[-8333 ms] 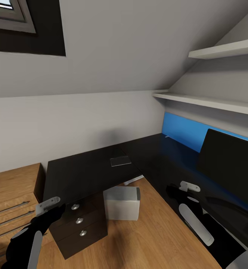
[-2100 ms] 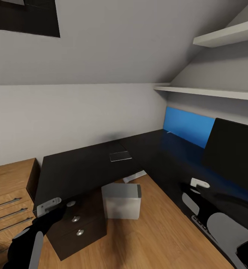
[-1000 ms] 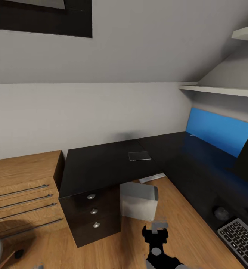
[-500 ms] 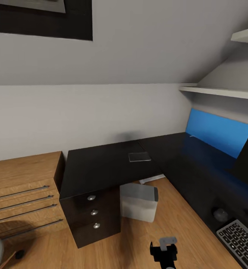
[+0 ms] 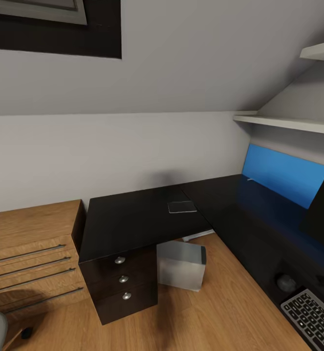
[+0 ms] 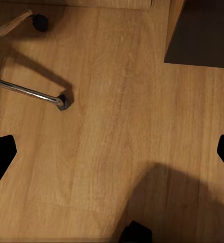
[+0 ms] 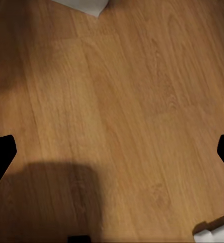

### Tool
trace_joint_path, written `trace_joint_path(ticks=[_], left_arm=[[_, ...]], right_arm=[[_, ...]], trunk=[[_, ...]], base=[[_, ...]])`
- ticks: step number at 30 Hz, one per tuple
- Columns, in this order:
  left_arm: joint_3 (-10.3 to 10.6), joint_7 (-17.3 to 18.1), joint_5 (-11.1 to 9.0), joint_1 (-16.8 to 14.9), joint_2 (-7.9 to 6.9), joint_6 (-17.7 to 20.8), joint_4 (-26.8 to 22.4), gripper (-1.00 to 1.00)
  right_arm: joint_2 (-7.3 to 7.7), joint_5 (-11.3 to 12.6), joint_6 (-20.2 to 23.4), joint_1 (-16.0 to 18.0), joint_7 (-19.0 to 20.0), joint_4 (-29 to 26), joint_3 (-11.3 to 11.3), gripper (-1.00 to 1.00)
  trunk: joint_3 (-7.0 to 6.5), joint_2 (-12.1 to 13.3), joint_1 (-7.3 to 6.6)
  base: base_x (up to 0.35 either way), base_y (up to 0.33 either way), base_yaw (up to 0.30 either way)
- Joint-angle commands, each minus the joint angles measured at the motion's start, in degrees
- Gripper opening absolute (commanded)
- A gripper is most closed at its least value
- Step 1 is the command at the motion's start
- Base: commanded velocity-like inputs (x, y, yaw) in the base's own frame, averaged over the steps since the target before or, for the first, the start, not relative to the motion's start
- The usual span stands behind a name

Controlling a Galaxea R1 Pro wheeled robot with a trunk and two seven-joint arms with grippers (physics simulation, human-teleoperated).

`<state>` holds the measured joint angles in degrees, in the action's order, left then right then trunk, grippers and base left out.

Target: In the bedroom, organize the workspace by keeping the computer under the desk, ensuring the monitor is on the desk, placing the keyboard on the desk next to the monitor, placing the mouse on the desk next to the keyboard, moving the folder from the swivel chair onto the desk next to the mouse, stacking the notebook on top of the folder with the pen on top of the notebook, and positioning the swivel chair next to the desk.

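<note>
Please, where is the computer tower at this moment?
In the head view the computer stands on the wooden floor, partly under the black desk near its inner corner, just right of the drawer unit.

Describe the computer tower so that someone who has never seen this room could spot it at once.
Start at the glossy black L-shaped desk in the corner under the sloped ceiling. On the wooden floor in the desk's inner angle, right beside the black drawer unit with three round knobs, stands the computer. It is the only plain light-grey box there, pale against the dark furniture around it.
</note>
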<state>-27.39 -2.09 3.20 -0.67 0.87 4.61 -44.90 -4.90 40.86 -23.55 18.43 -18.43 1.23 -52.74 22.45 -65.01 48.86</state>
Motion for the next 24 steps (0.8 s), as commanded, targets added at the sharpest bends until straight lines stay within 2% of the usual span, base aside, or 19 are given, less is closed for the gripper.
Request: trace_joint_path(ticks=[1, 15, 24], left_arm=[[-0.1, 0.0, 0.3, 0.0, 0.04, 0.3, -0.1, 1.0], [-0.1, -0.1, 0.3, 0.0, 0.02, 0.3, 0.1, 1.0], [0.3, -0.1, 0.4, 0.0, 0.09, -1.2, 2.6, 1.0]], right_arm=[[-0.04, 0.4, -0.2, 0.0, -0.1, 0.1, -0.5, 1.0], [-0.02, 0.4, -0.2, -0.1, -0.1, 0.1, -0.5, 1.0], [-0.02, 0.4, -0.2, -0.1, -0.1, 0.1, -0.5, 1.0]], trunk=[[-0.12, 0.4, -0.22], [-2.63, 6.0, -3.3], [-4.25, 9.6, -5.28]], base=[[0.0, 0.0, 0.0], [0.0, 0.0, 0.0], [0.0, 0.0, 0.0]])
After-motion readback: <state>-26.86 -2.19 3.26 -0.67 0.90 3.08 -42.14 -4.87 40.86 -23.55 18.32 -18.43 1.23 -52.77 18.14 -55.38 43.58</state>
